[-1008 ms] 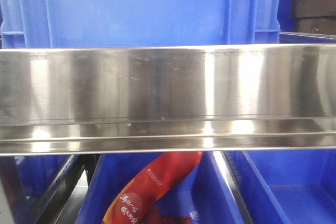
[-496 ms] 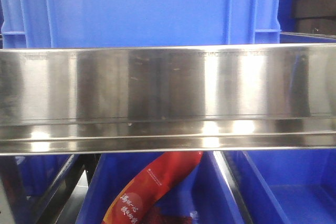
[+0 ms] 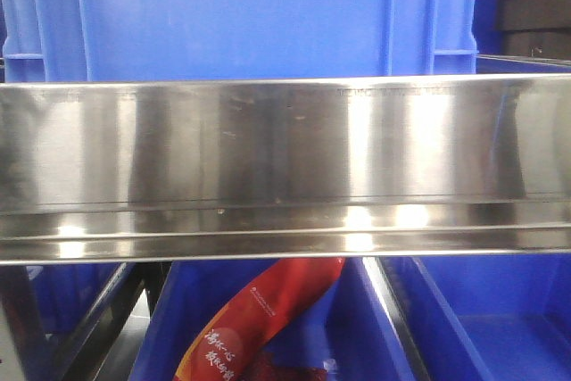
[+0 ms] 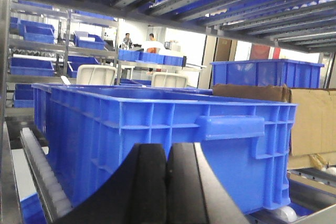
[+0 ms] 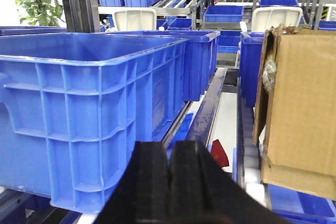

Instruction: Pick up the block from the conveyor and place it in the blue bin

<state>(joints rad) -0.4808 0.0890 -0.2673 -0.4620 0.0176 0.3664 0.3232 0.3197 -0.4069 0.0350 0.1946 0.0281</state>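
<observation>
A blue bin sits in front of both grippers, but no block shows.

Black fingers of the left gripper (image 4: 167, 182) are pressed together with nothing between them, and the right gripper (image 5: 169, 182) is closed and empty too. Just ahead of the left gripper stands a big blue bin (image 4: 168, 129), its long side running across. Ahead and to the left of the right gripper stands the same blue bin (image 5: 89, 114). I cannot see the block, so I cannot tell which arm is nearer or which way the block points. A shiny metal rail (image 3: 285, 167) fills the front view.
</observation>
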